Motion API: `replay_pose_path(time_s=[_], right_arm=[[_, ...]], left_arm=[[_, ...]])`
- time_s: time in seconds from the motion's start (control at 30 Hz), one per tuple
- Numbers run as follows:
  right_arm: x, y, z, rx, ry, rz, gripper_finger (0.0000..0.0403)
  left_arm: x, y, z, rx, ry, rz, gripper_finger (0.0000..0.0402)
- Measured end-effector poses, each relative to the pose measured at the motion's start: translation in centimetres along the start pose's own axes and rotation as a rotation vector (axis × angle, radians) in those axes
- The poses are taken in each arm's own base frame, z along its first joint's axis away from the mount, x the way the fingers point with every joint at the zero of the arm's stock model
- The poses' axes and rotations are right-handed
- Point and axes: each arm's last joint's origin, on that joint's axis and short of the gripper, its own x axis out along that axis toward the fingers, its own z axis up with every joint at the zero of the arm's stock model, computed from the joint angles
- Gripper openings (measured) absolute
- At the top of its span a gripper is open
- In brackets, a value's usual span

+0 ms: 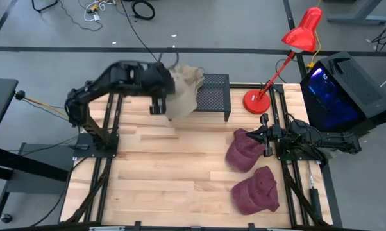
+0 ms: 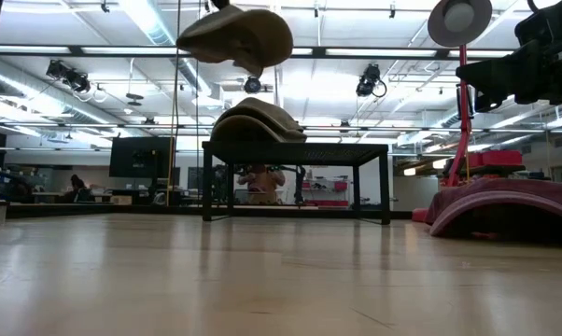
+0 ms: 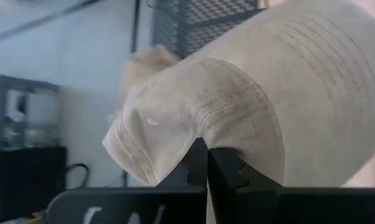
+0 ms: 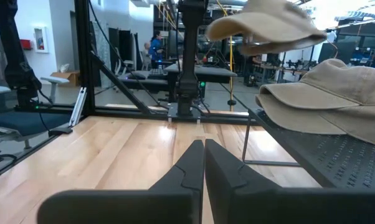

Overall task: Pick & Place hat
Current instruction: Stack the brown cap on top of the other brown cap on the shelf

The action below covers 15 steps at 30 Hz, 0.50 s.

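My left gripper is shut on a beige cap and holds it in the air at the left end of the black mesh stand. In the low view this cap hangs above two stacked beige caps, which rest on the stand top. Two maroon caps lie on the table's right side. My right gripper is shut beside the farther maroon cap and touches nothing. My left gripper pinches the beige cap between its two fingers, at the cap's edge where the stitched brim meets the crown. The fingers come slanting down from the table's left. The cap is lifted clear of the table and the stand.
A red desk lamp stands at the far right, its arm reaching up over the table edge. A black box with a blue glow sits beyond the right edge. Bare wood lies across the table's left and middle.
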Motion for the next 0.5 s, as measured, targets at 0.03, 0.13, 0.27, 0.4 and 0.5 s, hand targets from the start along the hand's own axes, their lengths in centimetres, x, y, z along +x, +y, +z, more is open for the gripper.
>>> replay_pose_path(time_s=[0.03,0.13,0.27,0.4,0.5], right_arm=[[0.0,0.0,0.0,0.0,0.0,0.0,0.0016],[0.0,0.0,0.0,0.0,0.0,0.0,0.0016],[0.0,0.0,0.0,0.0,0.0,0.0,0.0016],[0.0,0.0,0.0,0.0,0.0,0.0,0.0016],[0.0,0.0,0.0,0.0,0.0,0.0,0.0016]], left_arm=[[0.1,0.6,-0.1,0.012,-0.006,0.017,0.0],[0.6,2.2,-0.3,0.066,-0.016,0.055,0.0],[1.4,4.2,-0.9,0.135,-0.03,0.073,0.0],[1.9,6.0,-1.4,0.202,-0.047,0.098,0.0],[2.2,7.2,-1.8,0.262,-0.072,0.113,0.0]])
